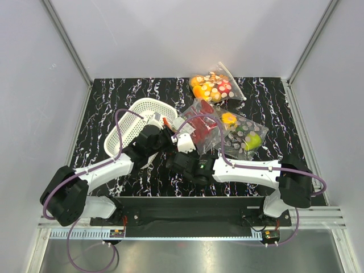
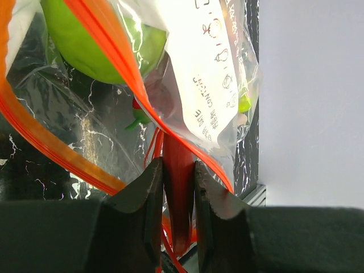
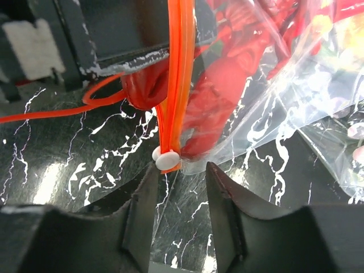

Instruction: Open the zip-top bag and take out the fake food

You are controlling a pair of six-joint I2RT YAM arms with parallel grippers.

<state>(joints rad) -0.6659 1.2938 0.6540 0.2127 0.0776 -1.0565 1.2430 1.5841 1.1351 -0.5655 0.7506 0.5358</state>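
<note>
Orange-red zip strip [image 3: 181,68] of the zip-top bag [image 1: 200,128] ends just ahead of the right gripper [image 3: 179,170], whose jaws stand spread on either side, not touching it. The left gripper [image 2: 179,168] pinches part of the red lobster at the bag's mouth. The bag lies mid-table beside a white basket [image 1: 133,114], with the red lobster [image 3: 219,102] and green apple [image 2: 79,40] inside.

On a black, white-veined table [image 1: 114,94] are set a white mesh basket [image 1: 120,133], the zip-top bag [image 1: 200,122] and two polka-dotted bags [image 1: 215,86].
</note>
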